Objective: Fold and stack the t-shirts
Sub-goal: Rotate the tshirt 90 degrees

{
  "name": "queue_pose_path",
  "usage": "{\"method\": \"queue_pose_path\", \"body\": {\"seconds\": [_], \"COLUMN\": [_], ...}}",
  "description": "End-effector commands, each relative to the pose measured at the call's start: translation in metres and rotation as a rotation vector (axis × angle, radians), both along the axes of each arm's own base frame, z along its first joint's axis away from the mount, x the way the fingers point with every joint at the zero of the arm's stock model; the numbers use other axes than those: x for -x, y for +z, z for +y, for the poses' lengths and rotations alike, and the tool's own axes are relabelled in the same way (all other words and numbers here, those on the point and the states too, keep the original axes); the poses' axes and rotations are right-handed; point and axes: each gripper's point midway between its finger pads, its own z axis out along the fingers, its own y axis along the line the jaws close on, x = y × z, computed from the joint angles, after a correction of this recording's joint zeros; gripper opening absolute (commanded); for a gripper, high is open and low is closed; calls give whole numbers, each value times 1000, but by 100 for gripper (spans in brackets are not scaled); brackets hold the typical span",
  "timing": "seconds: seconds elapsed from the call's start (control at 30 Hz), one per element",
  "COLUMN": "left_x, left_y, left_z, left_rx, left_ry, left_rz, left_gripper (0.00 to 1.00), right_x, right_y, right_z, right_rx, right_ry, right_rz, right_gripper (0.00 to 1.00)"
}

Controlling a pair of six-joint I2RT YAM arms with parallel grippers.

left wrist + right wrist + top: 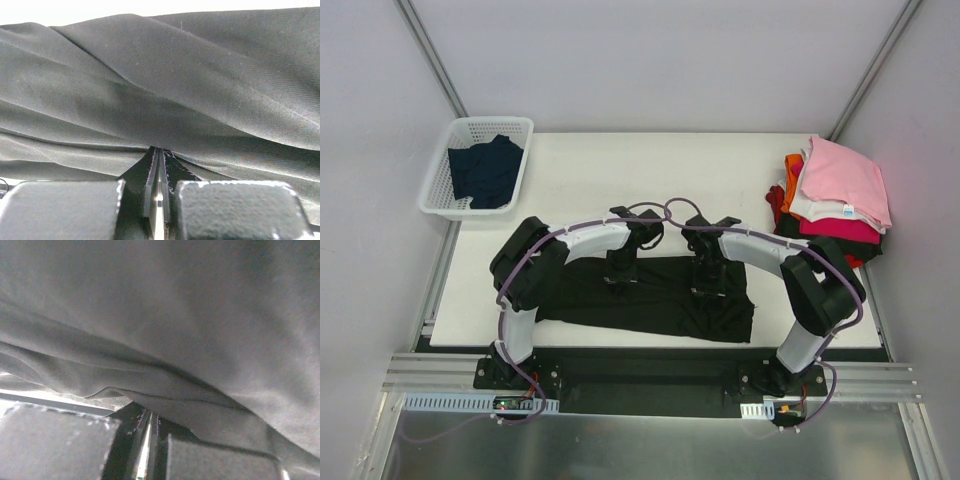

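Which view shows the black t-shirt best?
Top external: the whole black t-shirt shows, spread along the near edge of the table. Each wrist view gives only close-up folds of its cloth at shut jaws.

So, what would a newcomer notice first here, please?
A black tee lies crumpled along the table's near edge, with the left gripper and right gripper shut on it. A colourful stack, pink on top, sits far right; a basket holding a navy tee, far left.
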Motion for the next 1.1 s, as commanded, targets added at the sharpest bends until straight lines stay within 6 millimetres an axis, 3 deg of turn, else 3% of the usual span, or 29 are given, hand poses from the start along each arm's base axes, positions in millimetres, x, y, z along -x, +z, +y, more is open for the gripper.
{"method": "queue_pose_path", "body": {"seconds": [0.0, 0.27, 0.5, 0.8, 0.87, 1.07], "left_x": [-13, -3, 18, 42, 47, 59], "left_y": [-14, -15, -7, -5, -5, -4], "left_z": [0, 14, 18, 17, 15, 0], "left_rx": [-4, -12, 20, 29, 33, 54], "left_ry": [-8, 9, 59, 75, 82, 90], "left_rz": [6, 35, 60, 88, 94, 112], "left_gripper": [0, 0, 0, 0, 0, 0], "right_x": [-3, -19, -52, -113, -132, -158], "right_y": [-1, 3, 3, -4, 3, 17], "right_z": [-5, -41, -66, -66, -62, -56], "right_rx": [-22, 31, 64, 70, 59, 37], "right_ry": [-28, -120, -128, -133, -116, -142], "right_rz": [26, 21, 10, -21, -58, -116], "right_gripper": [1, 1, 1, 1, 1, 1]}}
